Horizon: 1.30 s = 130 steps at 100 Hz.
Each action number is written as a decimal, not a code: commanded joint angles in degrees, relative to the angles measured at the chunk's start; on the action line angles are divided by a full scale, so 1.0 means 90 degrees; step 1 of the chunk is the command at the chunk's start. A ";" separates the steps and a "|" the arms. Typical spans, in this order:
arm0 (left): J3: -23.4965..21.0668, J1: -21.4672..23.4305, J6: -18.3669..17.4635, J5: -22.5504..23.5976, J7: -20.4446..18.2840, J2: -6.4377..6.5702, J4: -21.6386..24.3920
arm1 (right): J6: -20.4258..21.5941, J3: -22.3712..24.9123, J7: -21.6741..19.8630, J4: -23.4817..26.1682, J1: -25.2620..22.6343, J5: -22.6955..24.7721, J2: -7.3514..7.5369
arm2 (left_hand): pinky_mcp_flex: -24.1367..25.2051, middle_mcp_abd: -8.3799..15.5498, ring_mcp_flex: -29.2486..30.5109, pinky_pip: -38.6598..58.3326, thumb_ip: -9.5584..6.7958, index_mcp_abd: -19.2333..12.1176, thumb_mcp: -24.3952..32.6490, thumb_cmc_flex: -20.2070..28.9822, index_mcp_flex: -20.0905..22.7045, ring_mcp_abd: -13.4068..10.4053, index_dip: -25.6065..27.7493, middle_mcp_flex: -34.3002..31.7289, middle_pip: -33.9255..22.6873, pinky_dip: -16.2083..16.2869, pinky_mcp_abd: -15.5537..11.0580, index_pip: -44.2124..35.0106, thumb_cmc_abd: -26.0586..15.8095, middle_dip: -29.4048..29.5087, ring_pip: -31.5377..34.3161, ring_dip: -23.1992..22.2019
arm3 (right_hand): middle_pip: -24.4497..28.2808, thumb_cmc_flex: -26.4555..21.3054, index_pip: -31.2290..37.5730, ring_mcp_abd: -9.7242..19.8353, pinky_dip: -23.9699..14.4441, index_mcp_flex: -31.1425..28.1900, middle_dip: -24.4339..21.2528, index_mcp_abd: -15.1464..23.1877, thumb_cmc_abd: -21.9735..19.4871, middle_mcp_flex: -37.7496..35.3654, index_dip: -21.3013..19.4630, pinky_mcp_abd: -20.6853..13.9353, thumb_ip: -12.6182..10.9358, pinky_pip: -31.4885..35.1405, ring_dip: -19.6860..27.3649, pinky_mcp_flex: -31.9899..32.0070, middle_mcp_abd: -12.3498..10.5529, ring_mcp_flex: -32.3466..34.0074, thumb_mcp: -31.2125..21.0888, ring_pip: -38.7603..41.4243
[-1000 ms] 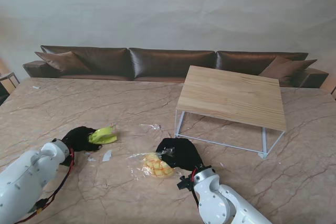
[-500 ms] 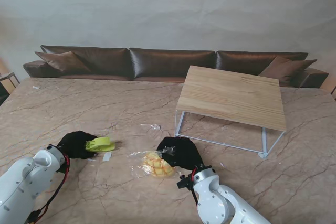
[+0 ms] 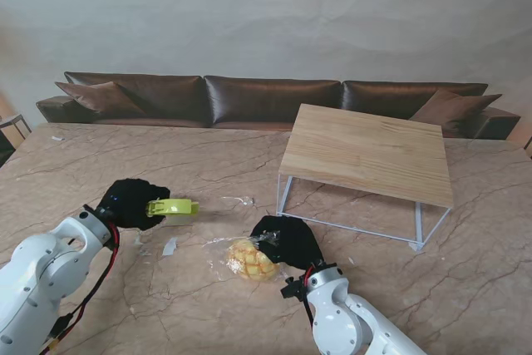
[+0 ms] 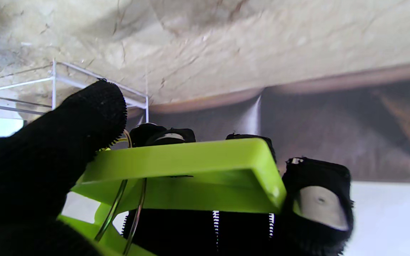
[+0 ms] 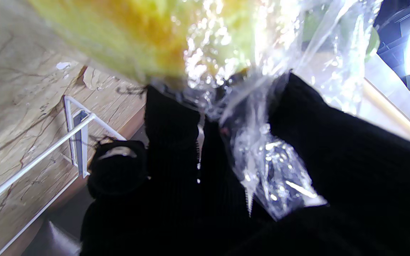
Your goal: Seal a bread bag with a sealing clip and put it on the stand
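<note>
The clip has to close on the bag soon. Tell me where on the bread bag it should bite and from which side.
Bite the gathered clear neck of the bread bag, where the right hand pinches it beside the bun; in the right wrist view the film bunches between the fingers. Bring the sealing clip, held by the left hand, in from the robot's left, probably over the bun, open end first.

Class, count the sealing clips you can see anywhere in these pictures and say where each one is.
1. The green sealing clip is held in the left hand, off the table. Others could be hidden.
</note>
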<state>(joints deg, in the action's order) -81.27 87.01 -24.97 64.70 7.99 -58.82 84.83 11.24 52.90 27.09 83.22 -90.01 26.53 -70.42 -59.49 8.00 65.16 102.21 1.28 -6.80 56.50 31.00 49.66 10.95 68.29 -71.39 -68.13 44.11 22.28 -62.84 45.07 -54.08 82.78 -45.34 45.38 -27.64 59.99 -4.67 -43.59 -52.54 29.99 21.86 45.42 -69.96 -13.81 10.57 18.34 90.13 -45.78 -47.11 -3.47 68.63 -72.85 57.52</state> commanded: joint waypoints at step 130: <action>0.1451 -0.0558 0.0085 0.2448 0.0633 0.0349 0.1005 | 0.0079 0.0088 0.0015 0.0215 -0.0050 -0.0570 -0.0145 | -0.0179 0.0844 0.0844 0.0489 -0.0033 -0.1282 0.0794 0.0796 0.1199 -0.0671 0.0908 -0.0571 -0.1820 0.0005 -0.0007 -0.3020 -0.0109 -0.0701 0.1956 -0.0557 | 0.0372 -0.0230 0.0051 -0.0121 0.0103 -0.0268 0.0192 -0.0413 0.0061 -0.0532 0.0160 0.0013 0.0053 0.0293 -0.0326 -0.0487 0.0360 0.0650 -0.0353 0.0532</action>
<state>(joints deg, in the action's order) -68.71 82.33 -24.22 86.24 13.62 -55.73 93.85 11.60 54.02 27.06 84.66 -90.74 21.59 -71.15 -59.49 7.98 65.16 102.21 1.30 -6.80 56.82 31.00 49.72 10.63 68.80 -71.39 -68.13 44.10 21.93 -62.84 45.10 -54.08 82.75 -45.35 47.50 -28.22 59.95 -4.67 -42.92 -53.32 31.24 17.06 45.48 -72.08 -13.18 10.78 18.34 90.17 -48.00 -50.45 -0.39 72.03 -72.85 60.88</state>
